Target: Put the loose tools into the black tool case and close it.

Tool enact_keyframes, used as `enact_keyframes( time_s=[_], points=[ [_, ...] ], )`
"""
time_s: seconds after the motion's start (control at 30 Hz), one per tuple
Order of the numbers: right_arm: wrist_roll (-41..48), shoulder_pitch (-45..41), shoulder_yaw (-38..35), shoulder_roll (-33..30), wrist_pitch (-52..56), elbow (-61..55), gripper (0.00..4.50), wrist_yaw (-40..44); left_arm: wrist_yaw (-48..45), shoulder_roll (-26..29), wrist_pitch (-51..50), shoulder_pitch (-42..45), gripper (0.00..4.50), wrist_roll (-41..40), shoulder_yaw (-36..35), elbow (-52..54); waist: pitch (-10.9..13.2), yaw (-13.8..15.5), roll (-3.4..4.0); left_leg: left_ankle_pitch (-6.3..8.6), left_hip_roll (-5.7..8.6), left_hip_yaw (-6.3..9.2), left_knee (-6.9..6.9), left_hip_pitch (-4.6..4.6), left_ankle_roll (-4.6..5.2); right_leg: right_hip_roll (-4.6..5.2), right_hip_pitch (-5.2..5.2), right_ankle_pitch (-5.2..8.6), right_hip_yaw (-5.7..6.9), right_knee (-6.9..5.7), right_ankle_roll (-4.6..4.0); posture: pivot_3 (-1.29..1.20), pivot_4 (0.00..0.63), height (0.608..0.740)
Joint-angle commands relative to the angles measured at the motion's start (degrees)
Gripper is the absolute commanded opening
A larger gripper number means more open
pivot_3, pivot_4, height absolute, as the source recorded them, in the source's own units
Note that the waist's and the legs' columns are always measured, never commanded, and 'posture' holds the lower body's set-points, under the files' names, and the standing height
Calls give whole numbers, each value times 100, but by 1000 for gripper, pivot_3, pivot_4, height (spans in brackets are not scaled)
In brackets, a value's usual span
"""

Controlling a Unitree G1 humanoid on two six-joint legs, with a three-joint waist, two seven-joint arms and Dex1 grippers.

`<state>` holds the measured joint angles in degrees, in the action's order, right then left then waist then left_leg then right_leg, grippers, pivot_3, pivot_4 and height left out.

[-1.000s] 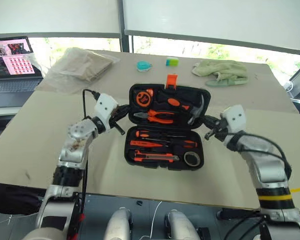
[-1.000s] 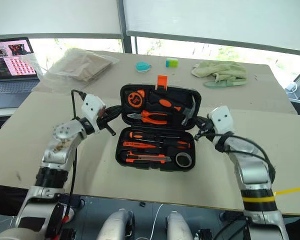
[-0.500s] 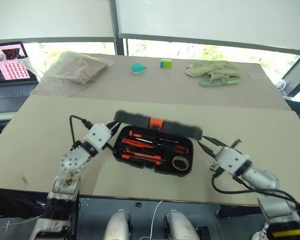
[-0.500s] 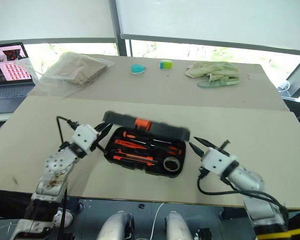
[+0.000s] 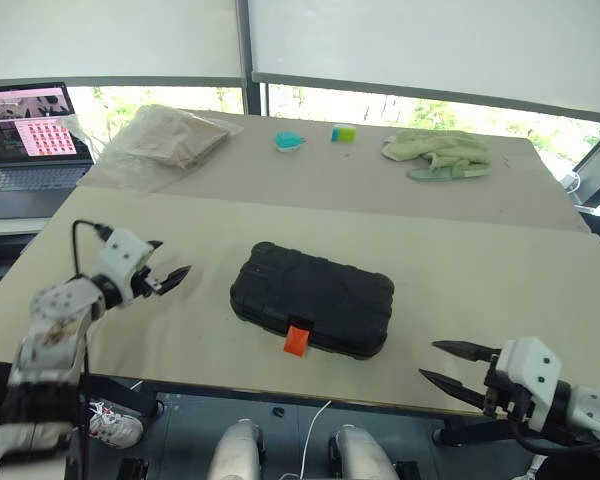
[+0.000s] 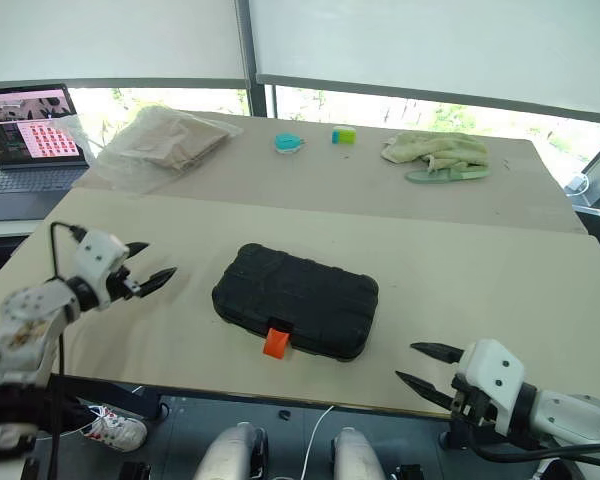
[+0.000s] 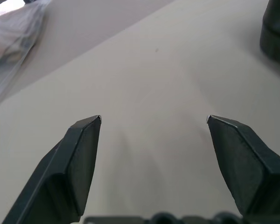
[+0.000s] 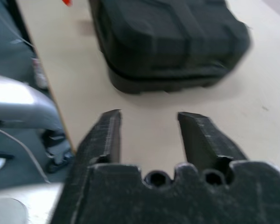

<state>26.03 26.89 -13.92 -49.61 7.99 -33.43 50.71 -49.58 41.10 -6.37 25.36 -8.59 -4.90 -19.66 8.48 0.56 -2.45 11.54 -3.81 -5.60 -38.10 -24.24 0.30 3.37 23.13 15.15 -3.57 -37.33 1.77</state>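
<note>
Now shut, the black tool case (image 5: 312,299) lies near the bench's (image 5: 480,270) front edge, orange latch (image 5: 298,340) facing forward. Left end effector (image 5: 170,279) hovers wide and empty beside it; right end effector (image 5: 445,364) hangs parted, empty, over the bench near the front edge.

Black tool case (image 6: 296,299) lies shut, both tools empty beside it.
</note>
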Motion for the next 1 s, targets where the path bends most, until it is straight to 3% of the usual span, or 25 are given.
enact_keyframes(
  time_s=[0.03,0.1,0.13,0.17,0.27,0.47,0.63,0.77,0.83,1.0],
  points=[
    [129,-412,440,-56,432,-269,831,101,-470,-203,773,949,2317,358,508,-1114,0,-5,-2,-11,0,1,0,-5,19,-3,0,-11,0,4,17,0,150,740],
    [-7,-806,865,-27,620,-231,330,135,-703,-492,1176,1651,1745,639,901,-1854,2,-1,-7,-10,-1,3,2,-12,19,-6,2,-15,0,12,25,0,150,740],
    [-45,-959,1006,-10,711,-201,0,141,-787,-604,1305,1908,1207,733,1016,-2165,4,5,-12,-11,1,4,2,-20,20,-9,3,-18,0,17,31,0,150,740],
    [-92,-1086,1119,5,757,-159,0,151,-851,-696,1506,2099,1058,788,1081,-2403,4,6,-12,-11,3,6,1,-29,20,-11,8,-20,0,21,33,0,150,740],
    [-268,-1556,1562,87,837,144,0,234,-918,-1041,2188,2813,16,1219,1485,-3206,4,12,-22,-7,8,11,1,-46,26,-10,13,-21,1,28,40,0,150,740],
    [-495,-2169,1841,343,1117,582,0,-3,-1504,-1224,2869,3244,16,1456,1780,-3855,4,-48,-22,-2,8,15,1,-59,27,-13,24,-20,2,30,42,0,150,740],
    [-820,-2589,1483,496,1005,1225,0,-370,-3156,-925,2725,2757,16,1041,1884,-3016,4,-66,-20,-3,9,15,0,-59,26,-10,24,-21,2,25,42,0,150,740],
    [-717,-2604,1156,381,1021,1401,0,-224,-3226,-700,2544,2425,16,919,1728,-2357,5,-27,-18,-3,8,14,0,-60,27,-8,25,-20,3,23,43,0,150,740],
    [-601,-2436,1048,294,1041,1255,0,-41,-3014,-728,2082,2627,16,803,1503,-2375,5,4,-18,-3,6,16,0,-60,27,-10,25,-20,5,23,43,0,150,740],
    [-188,-1907,836,119,1240,696,0,365,-3496,-896,-1270,3257,16,-544,1060,-1041,7,30,-20,-3,5,50,-30,-103,28,-10,35,-19,36,20,46,0,150,740]
  ],
)
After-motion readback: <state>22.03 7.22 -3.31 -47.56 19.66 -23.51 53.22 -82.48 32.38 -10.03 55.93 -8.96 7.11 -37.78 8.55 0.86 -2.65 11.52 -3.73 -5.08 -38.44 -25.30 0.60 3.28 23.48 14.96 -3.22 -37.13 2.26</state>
